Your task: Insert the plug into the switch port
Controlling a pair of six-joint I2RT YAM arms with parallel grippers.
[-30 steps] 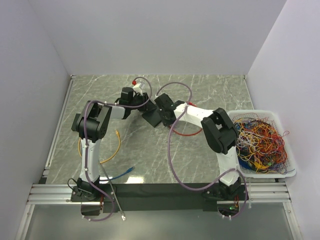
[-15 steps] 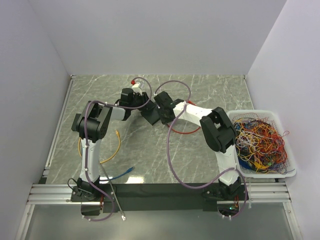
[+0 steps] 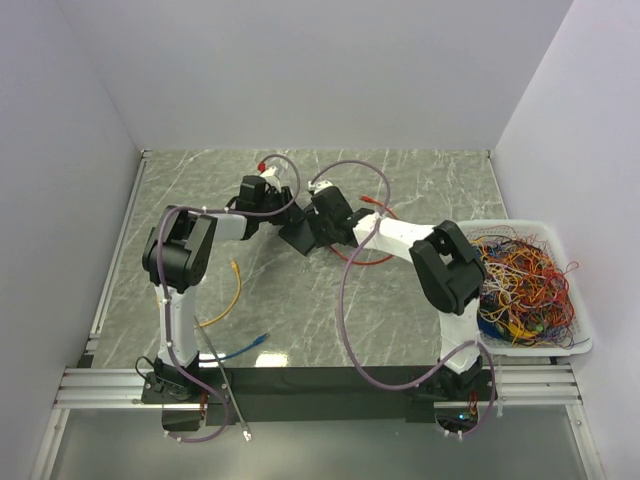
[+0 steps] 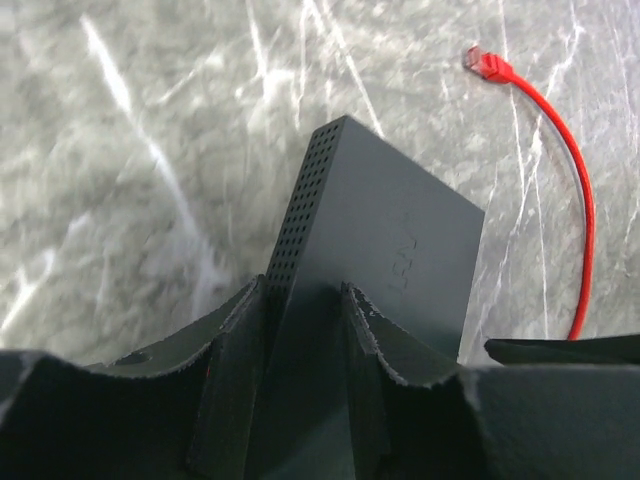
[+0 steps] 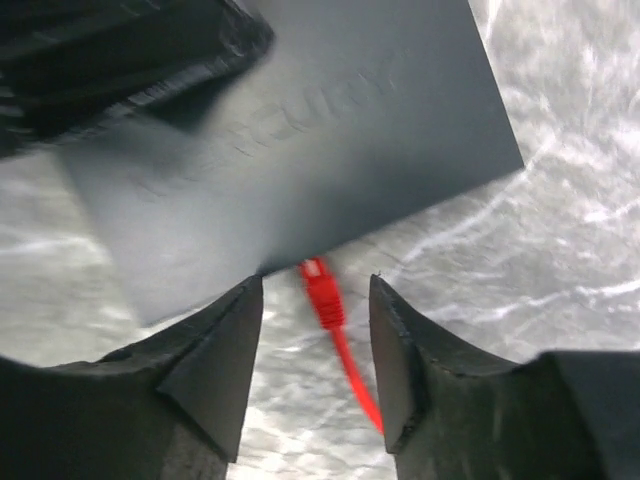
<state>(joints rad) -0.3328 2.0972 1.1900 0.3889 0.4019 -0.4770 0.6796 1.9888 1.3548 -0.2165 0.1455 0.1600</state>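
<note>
The switch [image 4: 385, 225] is a dark grey box with a perforated side, and my left gripper [image 4: 300, 290] is shut on its near end. In the top view the switch [image 3: 297, 236] sits mid-table between both grippers. My right gripper [image 5: 315, 290] stands open around the red plug [image 5: 322, 292], with a gap on each side. The plug's tip meets the lower edge of the switch [image 5: 300, 130]; the port itself is hidden. The red cable [image 3: 352, 259] loops to the right, and its other plug [image 4: 487, 65] lies free on the marble.
A white bin [image 3: 572, 345] full of tangled cables stands at the right edge. A yellow cable [image 3: 233, 292] and a blue cable [image 3: 245, 345] lie on the near left of the marble. Purple harness cables arc above both arms.
My right gripper has opened and let go of the red plug. Both grippers and the switch shifted slightly left, and the red cable's loop swung farther back.
</note>
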